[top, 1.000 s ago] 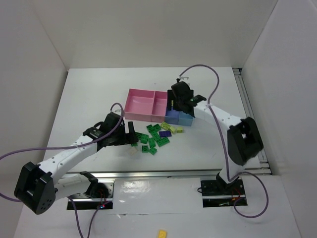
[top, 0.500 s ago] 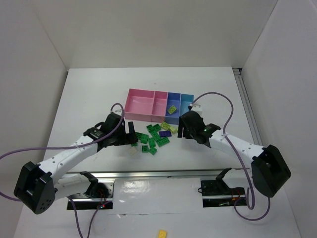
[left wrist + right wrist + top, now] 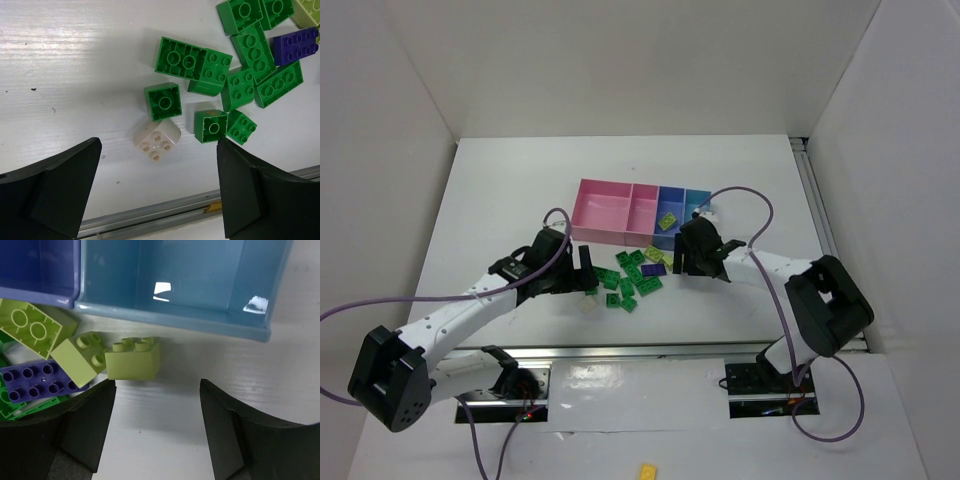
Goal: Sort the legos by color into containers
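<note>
While the container row holds only one yellow-green brick, in its blue tray, most legos lie loose on the table just before it. Both pincers gape empty: the left gripper over a white brick, the right gripper near a pale brick beside the light blue tray. Another brick sits just beside it, so an off-centre close could pinch both.

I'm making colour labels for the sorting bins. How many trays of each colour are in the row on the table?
pink trays: 2
blue tray: 1
light blue tray: 1
Total: 4 trays
</note>
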`<state>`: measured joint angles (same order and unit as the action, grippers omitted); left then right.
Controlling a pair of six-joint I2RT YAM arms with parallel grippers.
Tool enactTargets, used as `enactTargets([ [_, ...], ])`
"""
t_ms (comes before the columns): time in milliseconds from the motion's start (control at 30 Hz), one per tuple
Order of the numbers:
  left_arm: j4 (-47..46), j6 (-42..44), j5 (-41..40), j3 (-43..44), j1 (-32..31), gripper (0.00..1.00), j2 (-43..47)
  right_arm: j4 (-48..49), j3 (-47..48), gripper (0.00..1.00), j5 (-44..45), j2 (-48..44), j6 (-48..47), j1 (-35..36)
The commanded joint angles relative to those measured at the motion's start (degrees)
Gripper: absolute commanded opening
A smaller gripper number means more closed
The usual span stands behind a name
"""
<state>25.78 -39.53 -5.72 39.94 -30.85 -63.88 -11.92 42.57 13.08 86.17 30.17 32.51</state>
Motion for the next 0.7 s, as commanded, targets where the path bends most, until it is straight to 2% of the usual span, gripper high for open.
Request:
enactTargets([
  [0,0.2,-1.3,-0.4,0.0,-0.3,0.99,0.5,4.0,2.8,0.76,-1.0,0.7,-1.3,-0.8],
  [200,0.2,-1.3,-0.4,0.0,-0.3,0.99,0.0,5.1,4.4,0.73,0.7,3.9,-1.8,-1.3],
  [333,0.2,-1.3,0.1,0.0,-0.3,0.99,0.0,6.4,3.8,0.56,1.3,2.6,-1.8,-1.3],
  [367,0.2,-1.3,0.1,0.0,-0.3,0.99,0.0,6.4,3.8,0.45,1.3,2.1,-1.8,-1.3],
  [400,0.2,-1.3,0.1,0.0,-0.3,0.99,0.0,6.4,3.2,0.41,1.9,1.5,-1.3,-1.3],
  [667,0.2,-1.3,0.1,-0.5,-0.3,0.99,0.0,1.1,2.7,0.39,4.8,-7.7,-1.3,0.8],
])
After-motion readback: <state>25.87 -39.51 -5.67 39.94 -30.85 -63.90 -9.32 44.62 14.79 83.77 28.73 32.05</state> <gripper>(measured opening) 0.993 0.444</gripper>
